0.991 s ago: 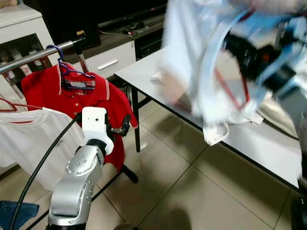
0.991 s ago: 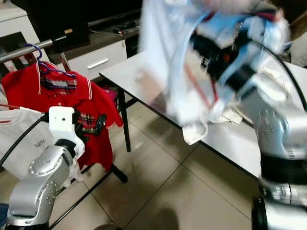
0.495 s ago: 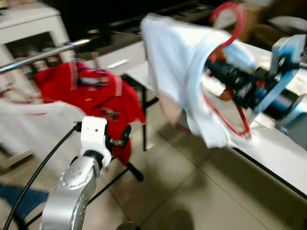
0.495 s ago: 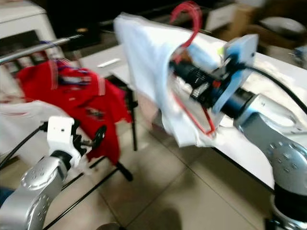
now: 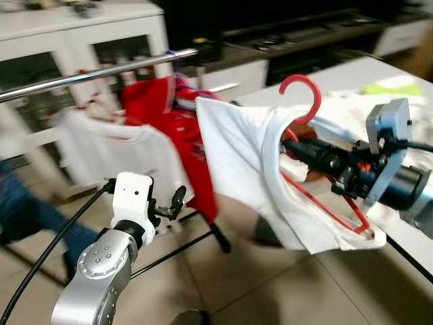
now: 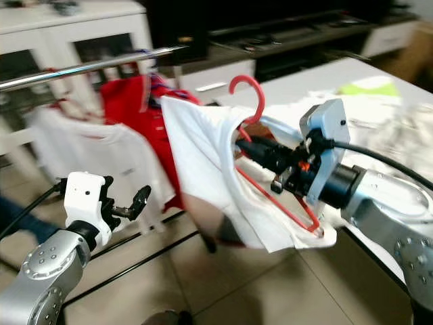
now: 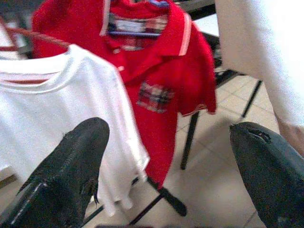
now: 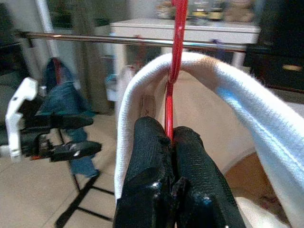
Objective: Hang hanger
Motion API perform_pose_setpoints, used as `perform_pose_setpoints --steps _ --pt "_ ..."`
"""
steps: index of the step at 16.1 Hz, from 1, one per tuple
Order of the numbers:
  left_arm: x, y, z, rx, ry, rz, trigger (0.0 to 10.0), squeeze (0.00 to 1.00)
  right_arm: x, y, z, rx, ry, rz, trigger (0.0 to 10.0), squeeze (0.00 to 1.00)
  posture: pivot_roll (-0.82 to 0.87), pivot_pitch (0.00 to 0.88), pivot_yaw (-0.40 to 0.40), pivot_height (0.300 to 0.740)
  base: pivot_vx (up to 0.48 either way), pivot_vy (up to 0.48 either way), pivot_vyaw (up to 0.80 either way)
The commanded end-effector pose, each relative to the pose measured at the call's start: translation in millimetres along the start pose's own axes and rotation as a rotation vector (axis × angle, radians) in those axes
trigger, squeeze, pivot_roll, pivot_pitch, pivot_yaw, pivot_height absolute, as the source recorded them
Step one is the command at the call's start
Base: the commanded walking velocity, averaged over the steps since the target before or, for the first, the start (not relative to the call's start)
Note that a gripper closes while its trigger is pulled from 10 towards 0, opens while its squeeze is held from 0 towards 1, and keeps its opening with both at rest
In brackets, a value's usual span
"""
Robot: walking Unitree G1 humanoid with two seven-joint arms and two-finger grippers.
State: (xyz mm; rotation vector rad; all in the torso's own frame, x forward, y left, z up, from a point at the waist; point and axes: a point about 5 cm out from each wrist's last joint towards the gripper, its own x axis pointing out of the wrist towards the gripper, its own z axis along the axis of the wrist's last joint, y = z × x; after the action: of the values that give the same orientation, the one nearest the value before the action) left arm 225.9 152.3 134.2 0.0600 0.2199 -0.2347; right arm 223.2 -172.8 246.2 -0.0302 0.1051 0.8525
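My right gripper (image 5: pixel 296 147) is shut on the neck of a red hanger (image 5: pixel 304 89) that carries a white shirt (image 5: pixel 247 162). The hanger is held up in the air to the right of the clothes rail (image 5: pixel 95 72), its hook pointing up. In the right wrist view the fingers (image 8: pixel 152 156) pinch the red hanger (image 8: pixel 176 42) with the white shirt (image 8: pixel 228 95) draped over it. My left gripper (image 5: pixel 177 202) is raised low on the left, open and empty, facing the hung clothes. On the rail hang a red polo shirt (image 5: pixel 177 116) and a white T-shirt (image 5: pixel 115 152).
A white table (image 5: pixel 318 78) with more clothes on it stands behind my right arm. A white cabinet (image 5: pixel 81 34) and a dark TV unit (image 5: pixel 284 34) line the back wall. Jeans (image 5: pixel 27 210) hang at the far left. The rack's black legs (image 5: pixel 196 237) cross the tiled floor.
The camera has swung left toward the rack. My right gripper has carried the hanger and white shirt down and left, closer to the rail. The left arm has moved slightly down and sideways.
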Motion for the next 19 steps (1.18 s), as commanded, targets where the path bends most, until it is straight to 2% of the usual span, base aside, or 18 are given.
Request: perform_pose_setpoints --steps 1,4,6,7,8,10,12,16,19 --pt "0.2 0.3 0 0.018 -0.002 -0.004 10.0 0.0 0.9 5.3 -2 -0.019 0.001 0.027 10.0 0.0 -0.04 0.0 0.061 0.74 0.0 0.0 0.8" --pt "2.2 4.4 -10 0.001 0.007 0.011 10.0 0.0 10.7 4.8 -39 0.063 0.01 -0.081 10.0 0.0 -0.04 0.0 0.075 0.74 0.0 0.0 0.8" --pt "1.8 6.5 -17 -0.003 0.02 0.022 10.0 0.0 15.1 7.0 -55 0.068 0.041 -0.115 10.0 0.0 -0.04 0.0 0.075 0.74 0.0 0.0 0.8" --pt "2.0 6.2 -23 -0.002 0.039 0.026 10.0 0.0 21.6 8.4 -74 0.097 0.068 -0.163 10.0 0.0 -0.05 0.0 0.071 0.74 0.0 0.0 0.8" --pt "3.5 5.4 -27 0.001 0.047 0.027 10.0 0.0 27.9 12.0 -90 0.146 0.07 -0.188 10.0 0.0 -0.04 0.0 0.069 0.74 0.0 0.0 0.8" --pt "5.9 5.9 -33 0.004 0.054 0.051 10.0 0.0 33.2 20.7 -113 0.152 0.121 -0.19 10.0 0.0 -0.04 0.0 0.064 0.74 0.0 0.0 0.8" --pt "4.7 0.7 -34 -0.031 0.045 0.04 10.0 0.0 34.5 26.0 -113 0.149 0.115 -0.171 10.0 0.0 -0.05 0.0 0.066 0.74 0.0 0.0 0.8" --pt "10.0 0.8 -32 -0.037 0.018 0.055 10.0 0.0 40.6 19.9 -114 0.105 0.104 -0.172 10.0 0.0 -0.06 0.0 0.044 0.74 0.0 0.0 0.8" --pt "9.9 -3.7 -31 -0.046 0.013 0.04 10.0 0.0 38.7 16.6 -109 0.104 0.095 -0.172 10.0 0.0 -0.06 0.0 0.046 0.74 0.0 0.0 0.8"
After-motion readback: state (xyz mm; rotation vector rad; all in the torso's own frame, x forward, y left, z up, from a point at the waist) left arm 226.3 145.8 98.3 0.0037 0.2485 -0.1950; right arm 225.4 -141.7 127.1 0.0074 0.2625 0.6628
